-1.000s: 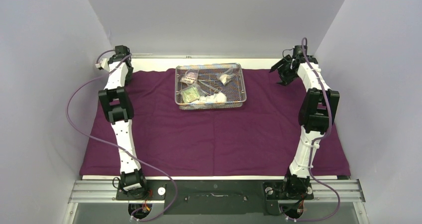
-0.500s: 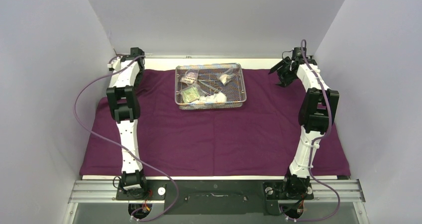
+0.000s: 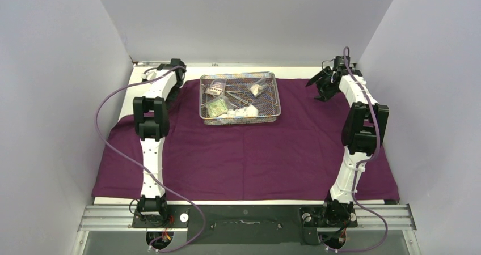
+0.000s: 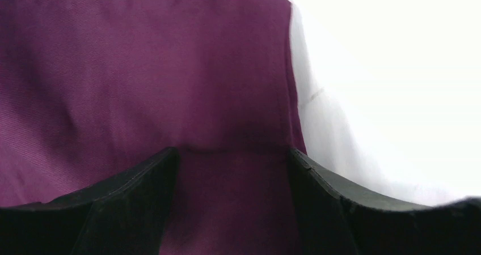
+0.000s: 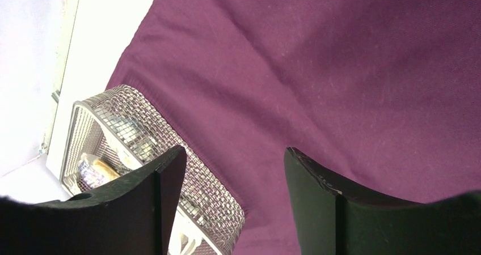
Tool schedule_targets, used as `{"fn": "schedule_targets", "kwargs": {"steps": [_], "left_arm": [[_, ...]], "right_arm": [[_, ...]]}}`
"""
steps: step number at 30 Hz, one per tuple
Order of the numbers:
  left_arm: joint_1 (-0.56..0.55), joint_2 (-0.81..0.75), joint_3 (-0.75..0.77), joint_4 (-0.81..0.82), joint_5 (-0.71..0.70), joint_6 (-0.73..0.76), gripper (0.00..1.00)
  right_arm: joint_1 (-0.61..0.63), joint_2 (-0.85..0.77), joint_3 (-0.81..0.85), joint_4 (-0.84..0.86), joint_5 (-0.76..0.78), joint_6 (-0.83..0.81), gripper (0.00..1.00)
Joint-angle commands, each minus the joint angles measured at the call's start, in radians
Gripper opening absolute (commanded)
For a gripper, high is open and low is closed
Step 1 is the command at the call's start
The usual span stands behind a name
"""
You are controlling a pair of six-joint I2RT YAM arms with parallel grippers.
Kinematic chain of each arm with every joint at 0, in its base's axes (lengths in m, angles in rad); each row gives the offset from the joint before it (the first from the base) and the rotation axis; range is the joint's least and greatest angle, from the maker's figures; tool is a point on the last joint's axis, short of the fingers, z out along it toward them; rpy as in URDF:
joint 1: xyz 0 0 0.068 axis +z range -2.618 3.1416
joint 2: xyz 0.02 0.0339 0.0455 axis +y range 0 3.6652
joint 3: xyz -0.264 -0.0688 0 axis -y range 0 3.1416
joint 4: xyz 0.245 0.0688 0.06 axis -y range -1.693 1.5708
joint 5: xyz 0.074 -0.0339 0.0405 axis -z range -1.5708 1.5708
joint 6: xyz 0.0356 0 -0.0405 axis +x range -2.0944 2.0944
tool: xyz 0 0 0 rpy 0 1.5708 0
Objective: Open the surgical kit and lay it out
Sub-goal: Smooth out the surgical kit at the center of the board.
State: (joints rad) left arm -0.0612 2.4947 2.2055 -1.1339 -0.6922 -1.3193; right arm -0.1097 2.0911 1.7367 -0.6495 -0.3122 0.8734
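Note:
The dark purple cloth [image 3: 255,158] lies spread over the table, its far left corner drawn in toward the tray. On it at the back stands the silver wire-mesh tray [image 3: 278,99], holding white gauze wads [image 3: 247,111], clear packets [image 3: 216,107] and thin steel instruments [image 3: 238,96]. My left gripper [image 3: 179,84] is at that cloth corner, just left of the tray. Its jaws stand apart with cloth [image 4: 142,68] filling the gap [image 4: 231,150]. My right gripper [image 3: 315,90] hovers open over the cloth [image 5: 340,68], to the right of the tray [image 5: 142,130].
Bare white tabletop [image 3: 142,82] shows where the cloth corner was, and it fills the right of the left wrist view [image 4: 397,68]. Grey walls close in the back and both sides. The arm bases sit on the rail [image 3: 244,215] at the near edge.
My left arm has swung right along the back edge toward the tray, and the cloth's far left corner has come with it, baring white table. The right gripper has barely shifted.

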Motion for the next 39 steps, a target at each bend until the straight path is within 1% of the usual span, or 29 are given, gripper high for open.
{"fn": "schedule_targets", "kwargs": {"steps": [1,4,7,8,11,14,16,22,25,28,33,34,36,39], "left_arm": [[-0.05,-0.079,-0.035,-0.023,-0.015,-0.034,0.69],[-0.067,-0.133,-0.102,0.015,0.012,0.037,0.71],[-0.071,-0.221,-0.218,0.091,0.063,0.102,0.71],[-0.07,-0.25,-0.266,0.124,0.11,0.135,0.71],[-0.076,-0.32,-0.425,0.199,0.213,0.175,0.71],[-0.058,-0.348,-0.498,0.256,0.314,0.234,0.71],[-0.033,-0.347,-0.488,0.277,0.376,0.302,0.71],[0.017,-0.348,-0.384,0.3,0.507,0.455,0.7],[0.036,-0.341,-0.323,0.289,0.527,0.502,0.7],[0.072,-0.317,-0.26,0.278,0.553,0.508,0.7],[0.133,-0.25,-0.168,0.249,0.485,0.496,0.69],[0.146,-0.22,-0.149,0.25,0.478,0.49,0.68],[0.171,-0.158,-0.095,0.235,0.478,0.478,0.63],[0.199,-0.078,-0.004,0.201,0.455,0.472,0.6]], "right_arm": [[0.007,-0.08,-0.021,0.042,-0.011,0.002,0.61],[0.008,-0.091,-0.05,0.068,-0.02,0.014,0.61],[0.008,-0.103,-0.083,0.09,-0.019,0.016,0.61],[0.008,-0.106,-0.096,0.097,-0.019,0.017,0.61],[0.008,-0.124,-0.142,0.134,-0.015,0.022,0.61],[0.008,-0.145,-0.201,0.174,-0.015,0.037,0.61],[0.008,-0.162,-0.247,0.201,-0.019,0.048,0.61],[0.008,-0.19,-0.334,0.257,-0.018,0.063,0.61],[0.006,-0.188,-0.343,0.261,-0.013,0.063,0.61],[0.007,-0.186,-0.352,0.273,-0.011,0.065,0.61],[0.006,-0.185,-0.365,0.288,-0.006,0.077,0.61],[0.007,-0.184,-0.369,0.291,-0.005,0.08,0.61],[0.006,-0.178,-0.367,0.294,-0.007,0.085,0.61],[0.007,-0.171,-0.354,0.29,-0.005,0.084,0.61]]}}
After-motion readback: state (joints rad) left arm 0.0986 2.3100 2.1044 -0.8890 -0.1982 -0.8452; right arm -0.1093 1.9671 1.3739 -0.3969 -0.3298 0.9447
